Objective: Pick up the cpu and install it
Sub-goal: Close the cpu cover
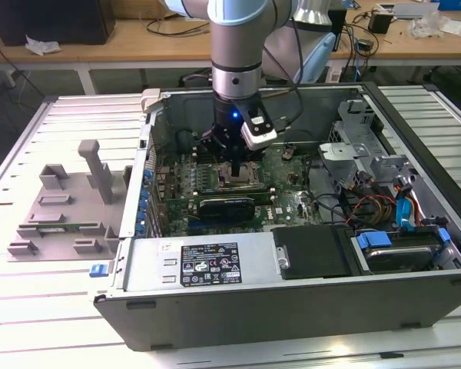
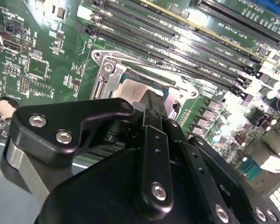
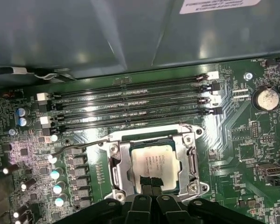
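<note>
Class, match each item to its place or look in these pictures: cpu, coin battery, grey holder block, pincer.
Column one:
1 cpu
2 coin battery
3 grey holder block
4 pincer

Column two:
A round and silver, on the green board
B outside the case, at the exterior view's left
C inside the case, at the cpu's edge
D lying in the socket frame

Pairs: 1-D; 2-A; 3-B; 4-C

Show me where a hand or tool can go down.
Free: ribbed table between the grey fixture and its near edge, at the exterior view's left of the computer case. Crowded: the motherboard, where the gripper hangs over the cpu.
</note>
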{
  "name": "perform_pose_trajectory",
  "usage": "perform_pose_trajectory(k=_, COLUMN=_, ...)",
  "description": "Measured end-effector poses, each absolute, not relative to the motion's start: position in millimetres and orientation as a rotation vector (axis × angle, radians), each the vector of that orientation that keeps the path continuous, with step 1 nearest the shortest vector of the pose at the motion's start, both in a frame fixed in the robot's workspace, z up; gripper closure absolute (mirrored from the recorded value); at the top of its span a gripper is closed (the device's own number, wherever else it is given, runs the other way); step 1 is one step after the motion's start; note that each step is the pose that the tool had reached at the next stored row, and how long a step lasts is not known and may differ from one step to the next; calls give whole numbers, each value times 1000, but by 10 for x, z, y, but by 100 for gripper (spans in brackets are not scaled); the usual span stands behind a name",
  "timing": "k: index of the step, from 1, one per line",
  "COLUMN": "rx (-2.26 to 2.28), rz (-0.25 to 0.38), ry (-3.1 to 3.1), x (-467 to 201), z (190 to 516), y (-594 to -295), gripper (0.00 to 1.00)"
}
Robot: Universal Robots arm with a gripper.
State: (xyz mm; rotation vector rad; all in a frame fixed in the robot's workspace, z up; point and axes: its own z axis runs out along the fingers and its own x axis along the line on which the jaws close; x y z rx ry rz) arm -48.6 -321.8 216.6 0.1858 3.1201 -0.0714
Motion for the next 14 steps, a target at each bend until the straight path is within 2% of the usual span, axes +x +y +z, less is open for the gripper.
perform_pose_trajectory(k=14, rx=39, rz=-57, ry=3108, x=-635, z=2121, y=-3218, gripper=89)
